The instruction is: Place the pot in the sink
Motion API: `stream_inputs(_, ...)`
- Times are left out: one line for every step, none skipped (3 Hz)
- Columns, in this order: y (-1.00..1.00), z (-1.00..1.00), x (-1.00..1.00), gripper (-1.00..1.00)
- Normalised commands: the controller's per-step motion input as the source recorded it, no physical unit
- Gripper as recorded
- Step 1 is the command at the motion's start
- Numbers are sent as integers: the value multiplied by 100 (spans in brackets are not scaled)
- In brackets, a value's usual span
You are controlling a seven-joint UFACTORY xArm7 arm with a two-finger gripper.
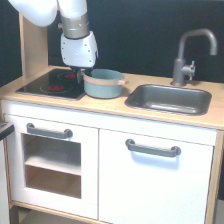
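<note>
The light blue-teal pot (104, 84) with a tan rim band stands upright on the wooden counter, just to the exterior view's right of the black stovetop (50, 84). My gripper (80, 76) hangs from the white arm right at the pot's left rim. Its dark fingers are low, against the pot's left side; the white wrist hides them, so I cannot tell whether they grip the rim. The grey metal sink (169, 98) lies to the right of the pot, a short gap away, with nothing in it. Its curved grey faucet (188, 55) rises behind it.
A tall wooden side panel (33, 46) stands behind the stovetop at the left. The counter's front edge runs above white cabinet doors with grey handles (152, 148). The wall behind is dark.
</note>
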Motion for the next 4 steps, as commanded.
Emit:
stream_inputs(3,15,6,-99)
stream_inputs(3,14,5,-99)
stream_inputs(2,15,4,-99)
stream_inputs(1,17,5,-99)
